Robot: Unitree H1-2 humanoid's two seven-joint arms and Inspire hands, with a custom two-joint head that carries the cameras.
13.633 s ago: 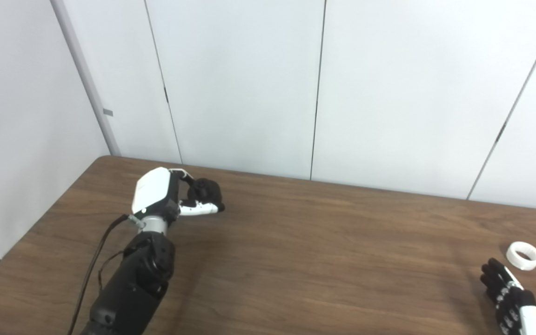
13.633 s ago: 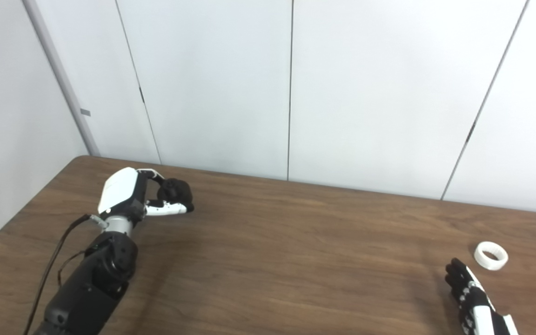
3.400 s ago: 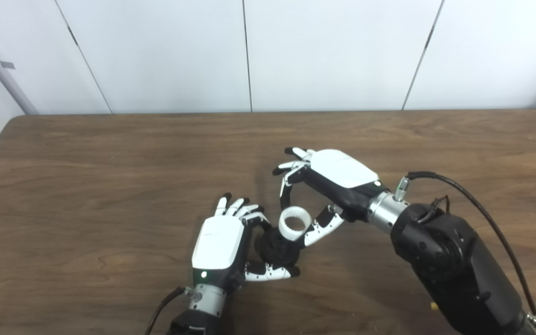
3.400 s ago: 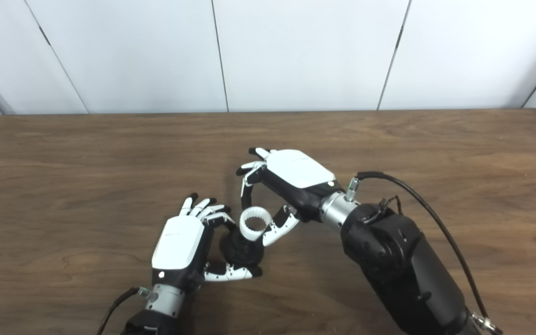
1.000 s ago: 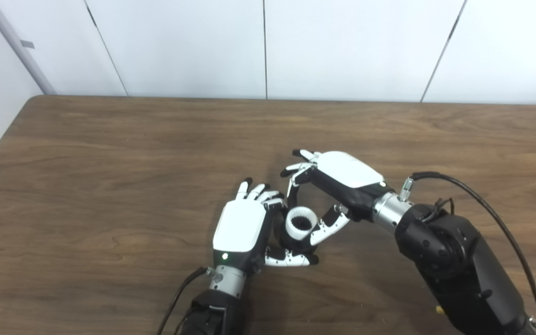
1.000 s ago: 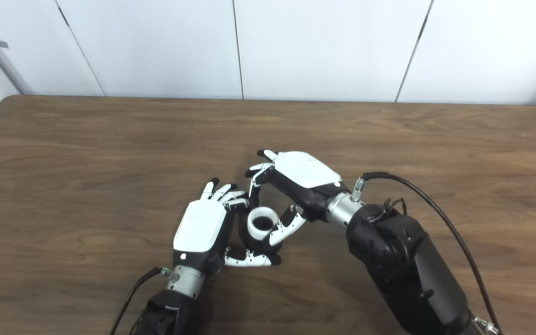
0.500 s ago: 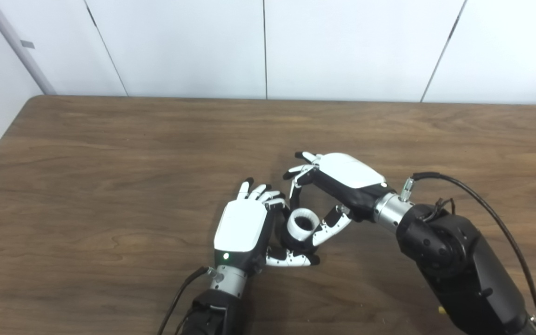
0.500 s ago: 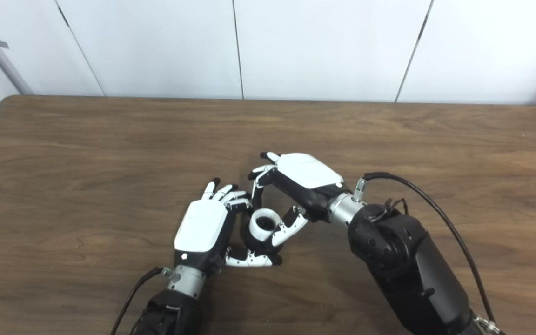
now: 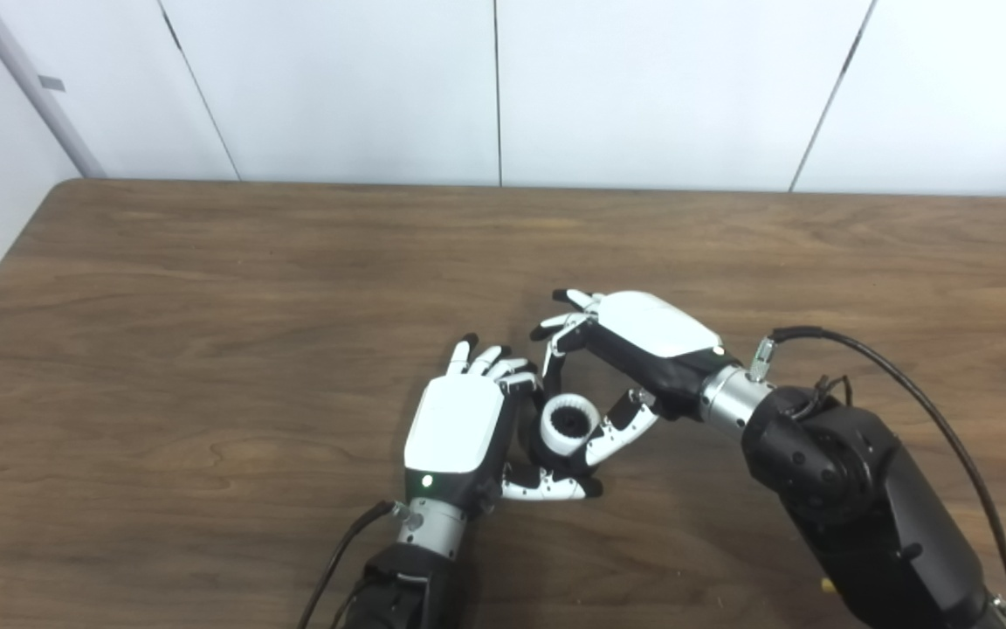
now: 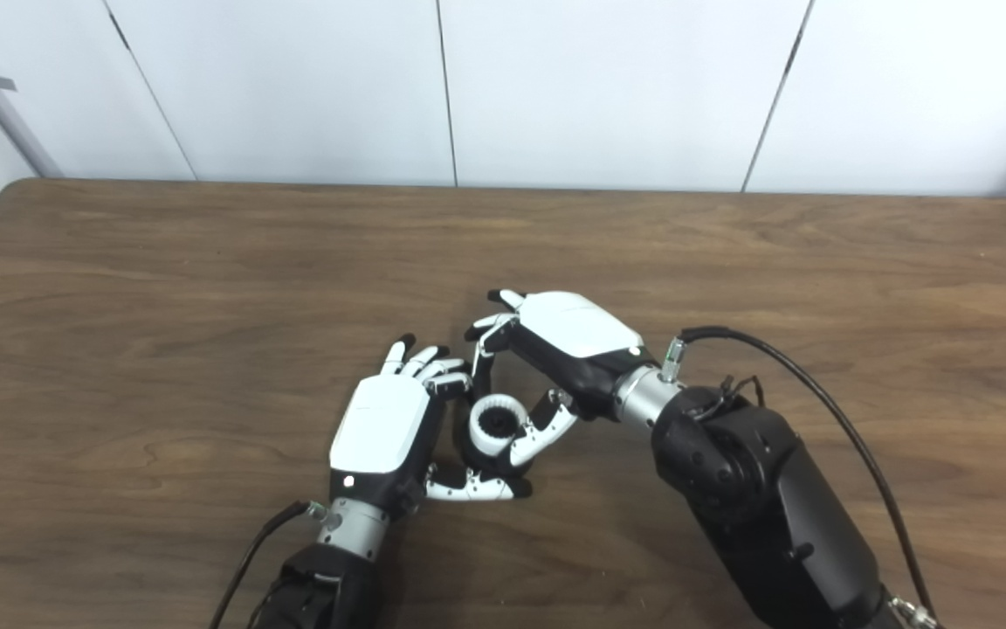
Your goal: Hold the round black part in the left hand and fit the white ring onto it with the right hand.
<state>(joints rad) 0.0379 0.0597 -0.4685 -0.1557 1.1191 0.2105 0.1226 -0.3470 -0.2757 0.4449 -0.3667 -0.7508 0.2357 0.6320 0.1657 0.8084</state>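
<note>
Wood-grain brown fills most of what we see through the left eye view: the desk point(image 9: 206, 288) runs from the near edge to the white wall panels point(image 9: 354, 87) at the far side. Near the middle our left hand point(image 9: 459, 428) has its fingers curled round the round black part point(image 9: 551, 454), its thumb lying along the near side of it. The white ring point(image 9: 569, 423) sits on top of that part, its opening facing up and ribbed inside, with dark showing through the hole. Our right hand point(image 9: 634, 349) reaches in from the right and pinches the ring, thumb on the ring's right side and a finger coming down at its far side; its other fingers spread towards the far left. How deep the ring sits on the part we cannot tell. A black cable point(image 9: 896, 384) loops over our right forearm.

From the right eye view the same cluster lies a little left of centre. Our left hand point(image 10: 385, 428) is clamped on the black part, and our right hand point(image 10: 568, 341) is closed on the white ring point(image 10: 497, 423), which touches the part beneath it. A thin cable point(image 10: 250, 546) trails from our left wrist towards the near edge.
</note>
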